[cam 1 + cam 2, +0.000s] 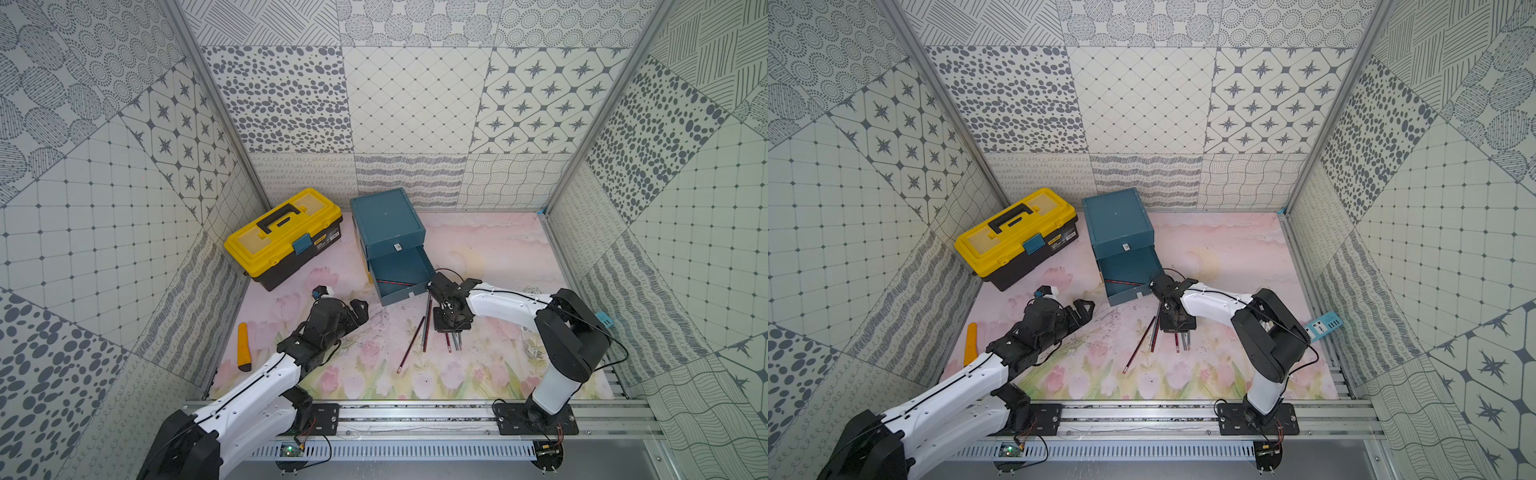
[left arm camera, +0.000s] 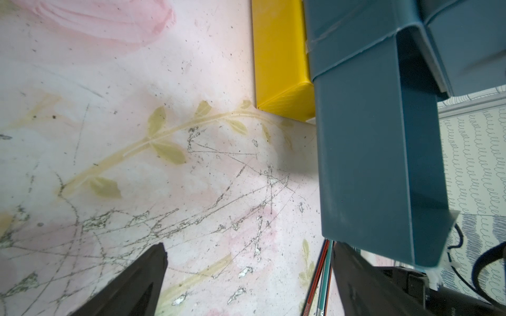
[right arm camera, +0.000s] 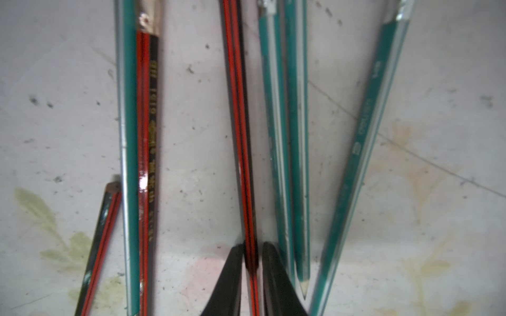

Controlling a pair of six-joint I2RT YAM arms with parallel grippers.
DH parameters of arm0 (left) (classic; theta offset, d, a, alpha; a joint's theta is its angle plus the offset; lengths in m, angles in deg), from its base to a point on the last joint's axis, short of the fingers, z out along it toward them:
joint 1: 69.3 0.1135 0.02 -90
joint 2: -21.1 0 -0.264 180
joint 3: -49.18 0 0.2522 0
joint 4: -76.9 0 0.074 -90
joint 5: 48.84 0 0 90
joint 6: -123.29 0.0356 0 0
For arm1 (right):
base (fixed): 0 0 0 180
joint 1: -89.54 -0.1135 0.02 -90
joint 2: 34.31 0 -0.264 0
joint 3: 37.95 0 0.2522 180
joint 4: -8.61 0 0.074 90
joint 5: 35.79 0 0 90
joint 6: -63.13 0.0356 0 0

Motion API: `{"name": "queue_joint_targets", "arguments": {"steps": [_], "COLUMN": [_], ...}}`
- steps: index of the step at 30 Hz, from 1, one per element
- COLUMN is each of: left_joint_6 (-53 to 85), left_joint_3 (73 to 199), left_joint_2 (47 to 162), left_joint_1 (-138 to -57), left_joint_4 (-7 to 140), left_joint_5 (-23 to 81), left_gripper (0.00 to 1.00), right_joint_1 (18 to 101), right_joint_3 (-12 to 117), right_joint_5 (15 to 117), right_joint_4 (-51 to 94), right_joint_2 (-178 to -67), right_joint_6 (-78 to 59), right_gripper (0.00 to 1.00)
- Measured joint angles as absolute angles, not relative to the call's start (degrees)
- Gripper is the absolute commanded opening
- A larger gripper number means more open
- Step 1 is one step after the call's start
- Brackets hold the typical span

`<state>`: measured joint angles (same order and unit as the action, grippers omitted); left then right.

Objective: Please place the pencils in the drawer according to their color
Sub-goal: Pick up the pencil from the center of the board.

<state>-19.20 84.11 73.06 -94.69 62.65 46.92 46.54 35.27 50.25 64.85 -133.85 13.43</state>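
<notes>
Right gripper point(image 3: 252, 247) is closing on a red-and-black pencil point(image 3: 238, 123), fingers point(image 3: 230, 273) nearly together. Only its wrist view shows that, since both top views hide the fingertips under the wrist. Left gripper point(image 2: 246, 284) gapes wide, holding nothing. Other pencils point(image 1: 425, 332) lie on the worktop point(image 1: 498, 257) at 5 o'clock from the drawer point(image 1: 395, 266), which is pulled out with one striped pencil point(image 1: 395, 283) inside, seen in both top views.

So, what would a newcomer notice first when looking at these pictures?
Probably the yellow toolbox, bright at the back left of the pink flowered mat. Beside it stands the teal drawer cabinet, its middle drawer pulled open with a striped pencil inside. In front of it, the right gripper has its jaws closing around a red-and-black pencil among loose pencils.
</notes>
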Motion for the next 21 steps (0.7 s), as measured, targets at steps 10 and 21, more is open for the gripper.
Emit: {"name": "queue_joint_targets", "arguments": {"steps": [10, 21], "left_joint_6": [-19.2, -19.4], "left_joint_3": [84.1, 84.1], "left_joint_2": [73.1, 73.1], "left_joint_1": [-94.7, -94.7], "left_joint_4": [62.7, 62.7], "left_joint_5": [46.9, 46.9], "left_gripper": [0.99, 0.99], "right_joint_1": [45.9, 45.9], "right_joint_3": [35.4, 35.4], "right_joint_5": [49.8, 49.9], "right_joint_4": [64.9, 65.0], "right_joint_2": [-134.1, -134.0], "right_joint_6": [14.8, 14.8], "right_gripper": [0.07, 0.00]}}
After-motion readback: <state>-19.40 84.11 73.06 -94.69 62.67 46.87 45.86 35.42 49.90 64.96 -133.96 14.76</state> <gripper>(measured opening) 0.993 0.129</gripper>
